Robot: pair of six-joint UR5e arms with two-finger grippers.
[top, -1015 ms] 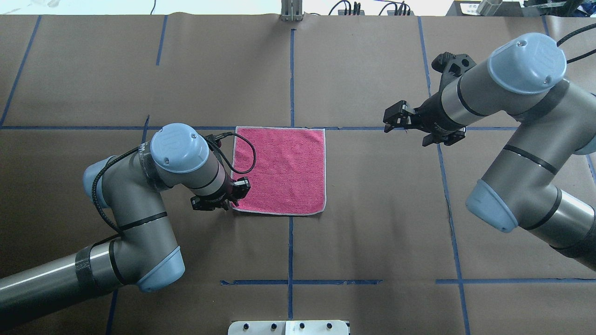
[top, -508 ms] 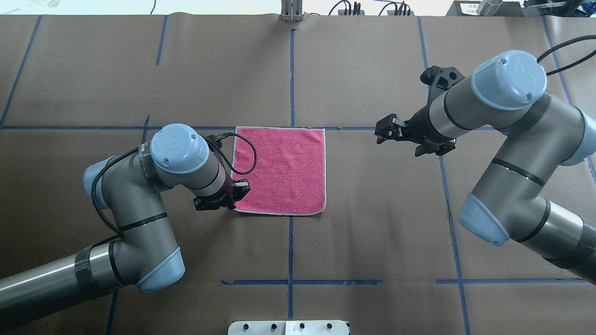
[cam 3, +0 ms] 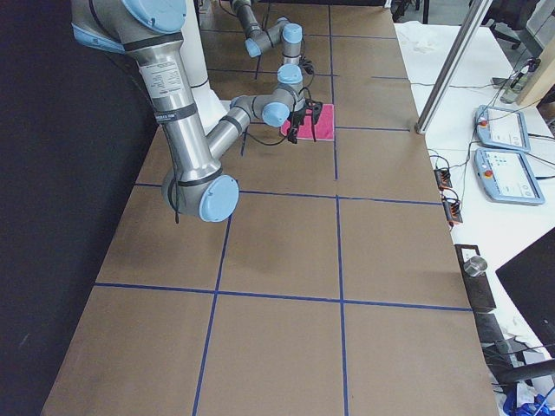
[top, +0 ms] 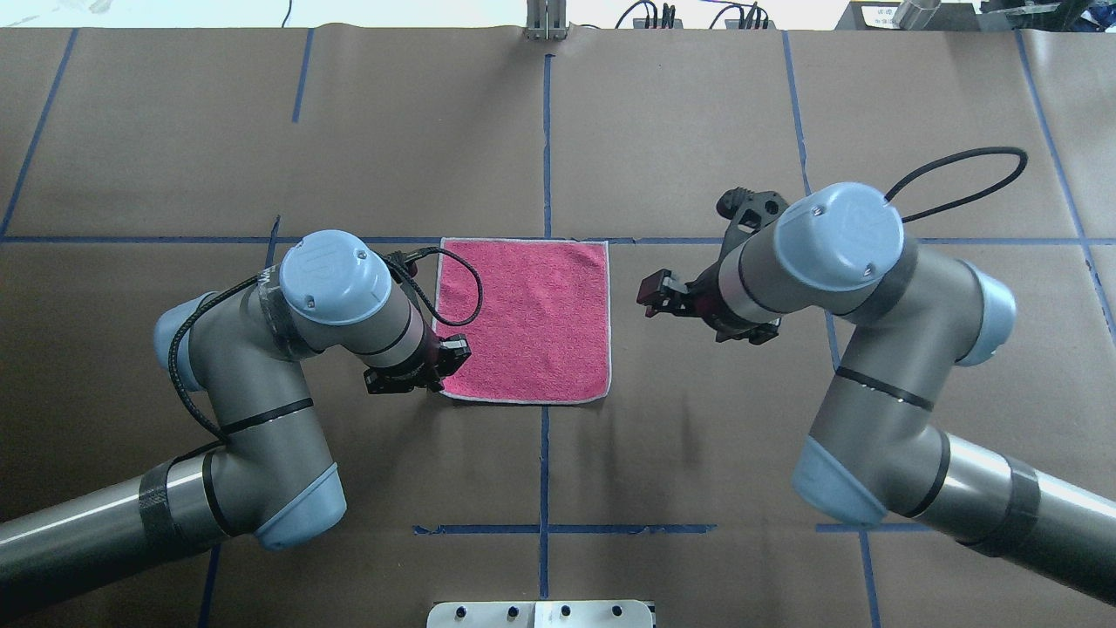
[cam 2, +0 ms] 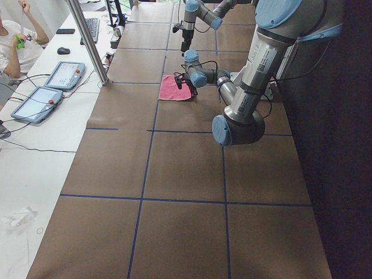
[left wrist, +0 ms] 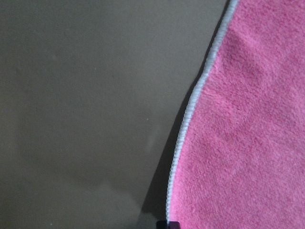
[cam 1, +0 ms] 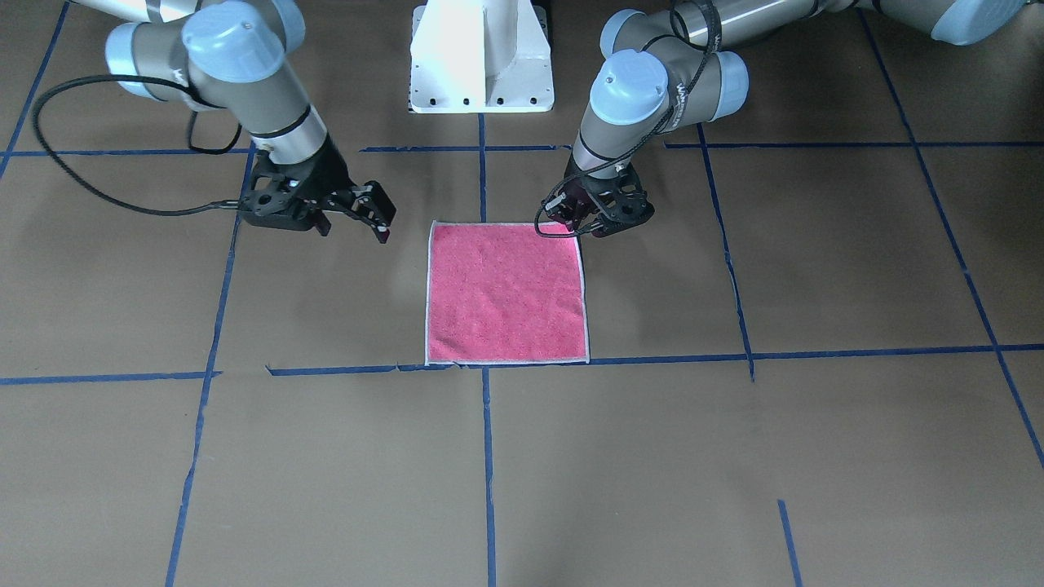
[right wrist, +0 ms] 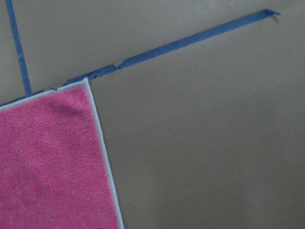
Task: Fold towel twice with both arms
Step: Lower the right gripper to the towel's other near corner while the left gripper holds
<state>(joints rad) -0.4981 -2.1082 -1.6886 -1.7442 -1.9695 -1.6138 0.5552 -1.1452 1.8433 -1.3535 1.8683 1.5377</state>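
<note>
**Tabletop [top: 697, 436].** Brown paper cover marked with blue tape lines [top: 544, 131]. The paper looks smooth, so in my judgement cloth may slide on it rather than hinge when pulled.

**Left arm [top: 253, 392].** Bent low over the towel's near corner on the robot's left. Its cable loops over the pink face. Risk: the loop could drag or catch the cloth when the arm lifts.

**Right arm [top: 881, 349].** Held above the tabletop beside the towel's right edge, not touching it. Risk: if only one arm lifts, the towel will skew and the fold line will run crooked.

**Towel [top: 532, 314].** Lies flat and unfolded at the centre, pink face up, far edge along a tape line. Neither fold has been made. The left wrist view shows a shadow under the border, so the edge may be slightly raised there.

**Right fingers [cam 1: 385, 210].** Spread wide, holding nothing, and level with the middle of the edge rather than a corner. Risk: coming down there would pinch mid-edge, or miss the thin border altogether.

**Left fingers [top: 438, 373].** At the corner. I cannot tell whether they are closed on the cloth. Risk: a shallow bite on the stitched border alone would likely slip out on lifting.
</note>
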